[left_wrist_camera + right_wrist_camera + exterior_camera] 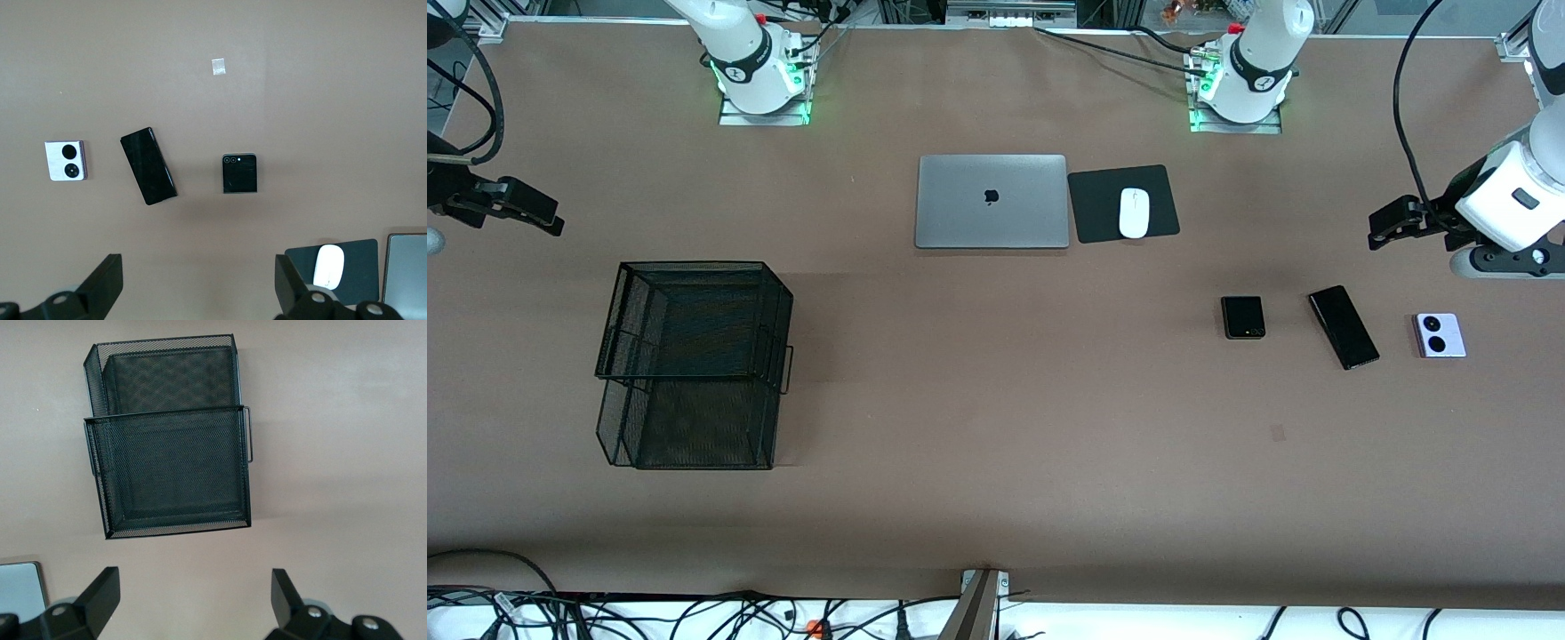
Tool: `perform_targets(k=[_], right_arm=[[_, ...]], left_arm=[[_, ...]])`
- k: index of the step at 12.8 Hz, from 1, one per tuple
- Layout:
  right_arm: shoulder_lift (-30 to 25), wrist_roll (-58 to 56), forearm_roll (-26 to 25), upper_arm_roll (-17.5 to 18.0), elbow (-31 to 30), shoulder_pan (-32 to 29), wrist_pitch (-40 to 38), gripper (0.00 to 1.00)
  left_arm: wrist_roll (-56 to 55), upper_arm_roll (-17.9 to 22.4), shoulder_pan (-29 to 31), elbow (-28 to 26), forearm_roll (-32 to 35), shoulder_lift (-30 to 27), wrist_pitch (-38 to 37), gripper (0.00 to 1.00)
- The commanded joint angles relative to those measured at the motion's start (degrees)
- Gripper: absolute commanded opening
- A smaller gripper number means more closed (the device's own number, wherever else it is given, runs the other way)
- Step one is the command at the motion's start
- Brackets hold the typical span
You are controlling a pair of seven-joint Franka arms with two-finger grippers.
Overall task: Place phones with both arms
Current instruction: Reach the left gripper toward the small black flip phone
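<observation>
Brown surface (pixel 996 498) carries a mesh tray (pixel 694 364) toward the right arm's end, where the right hand (pixel 525 206) waits with fingers spread, empty. Toward the left arm's end lie three phones in a row: black flip phone (pixel 1242 317), slim black slab (pixel 1343 326) with its long axis slanted, lavender-white flip phone (pixel 1440 335). Left hand (pixel 1400 222) hangs released above the edge there, clearly the closer one.

We see a brown table (pixel 996 427) carrying a mesh basket (pixel 694 364), a shut laptop (pixel 991 201), a mousepad (pixel 1103 209) (mouse (pixel 1134 213) on it), and three phones in a row: black flip (pixel 1242 317), slab (pixel 1343 326), lavender flip (pixel 1440 335).
</observation>
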Motion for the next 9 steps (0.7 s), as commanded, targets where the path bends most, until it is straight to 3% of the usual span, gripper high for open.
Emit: perform_targets(k=[1,9], right_arm=[[-1.42,0.69,0.40,1.12,-1.13,-1.32,-0.27,1.00],[-1.25,-0.19,0.40,0.77,-0.95,-1.32,-0.62,1.00]], left_arm=[[0.55,-0.11,0.03,1.36,-0.72,0.48,-0.62,1.00],[-0.24,-0.02,0.03,1.36,-0.63,2.23,-2.45,1.00]])
